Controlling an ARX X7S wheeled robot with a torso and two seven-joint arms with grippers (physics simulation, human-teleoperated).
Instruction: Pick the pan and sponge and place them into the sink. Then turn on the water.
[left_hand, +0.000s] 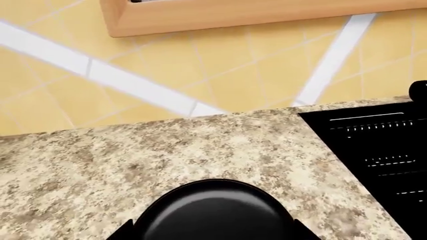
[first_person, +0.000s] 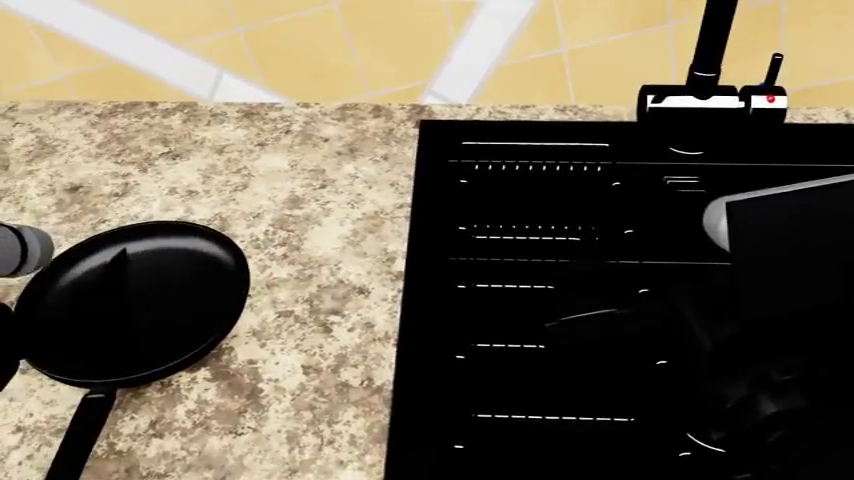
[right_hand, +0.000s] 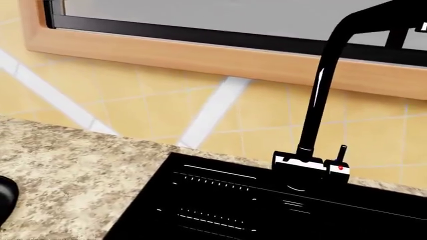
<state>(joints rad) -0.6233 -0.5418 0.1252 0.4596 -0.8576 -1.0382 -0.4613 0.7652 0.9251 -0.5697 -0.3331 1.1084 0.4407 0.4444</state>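
The black pan (first_person: 134, 300) lies on the speckled counter left of the sink (first_person: 534, 190), its handle (first_person: 78, 440) pointing toward me. In the left wrist view the pan (left_hand: 217, 212) fills the space between my left gripper's two fingertips (left_hand: 125, 231), which stand wide apart on either side of it. My right arm (first_person: 787, 270) hangs over the sink basin, and its gripper is lost against the black. The faucet (first_person: 707, 60) stands at the sink's back edge and also shows in the right wrist view (right_hand: 313, 115). No water shows. The sponge is out of view.
The granite counter (first_person: 307, 180) runs from the left to the sink's edge. A yellow tiled wall (right_hand: 153, 110) with a wooden window sill (right_hand: 200, 60) is behind. The faucet lever with a red dot (first_person: 770, 97) is beside the spout base.
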